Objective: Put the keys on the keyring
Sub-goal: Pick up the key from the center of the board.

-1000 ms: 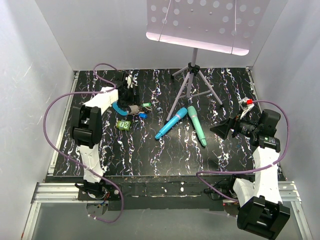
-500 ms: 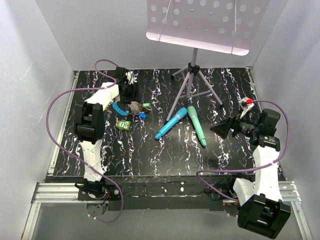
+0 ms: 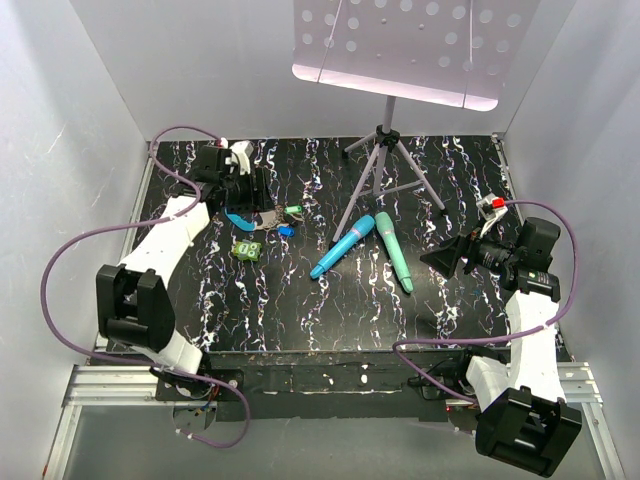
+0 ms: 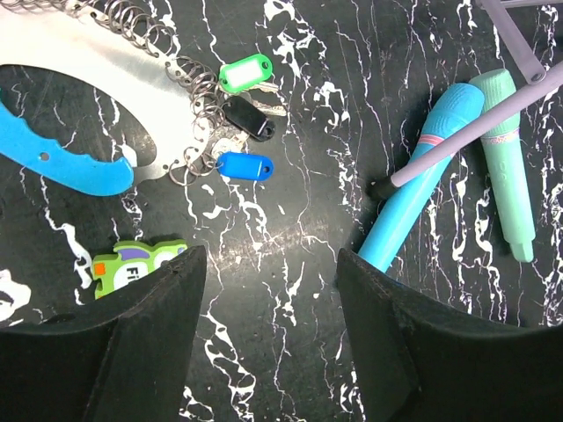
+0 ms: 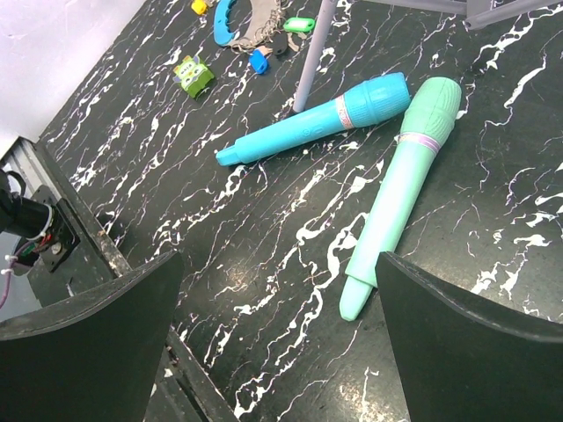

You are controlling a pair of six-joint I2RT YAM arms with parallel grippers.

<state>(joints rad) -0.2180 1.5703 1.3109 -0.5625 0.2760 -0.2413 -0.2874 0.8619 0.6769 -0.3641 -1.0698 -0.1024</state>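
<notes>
The keyring (image 4: 84,66) lies at the back left, a silver loop with coiled wire and a bright blue curved section (image 4: 62,167). Keys with a green head (image 4: 245,72), a black head (image 4: 248,119) and a blue head (image 4: 244,166) lie bunched at its right end, touching its coils. My left gripper (image 4: 271,259) hovers open over bare table just in front of them, holding nothing. From above, the left gripper (image 3: 258,190) is over the keyring (image 3: 240,218). My right gripper (image 3: 450,258) stands wide open and holds nothing at the right.
A green toy block (image 3: 247,249) lies in front of the keyring. A blue stick (image 3: 343,245) and a mint stick (image 3: 394,250) lie mid-table. The music stand's tripod (image 3: 385,160) stands at the back, one leg (image 4: 466,132) crossing above the sticks.
The left arm's elbow has swung out to the left and toward the near edge, while its gripper stays over the keyring. Its jaws have narrowed slightly. The right arm has not moved.
</notes>
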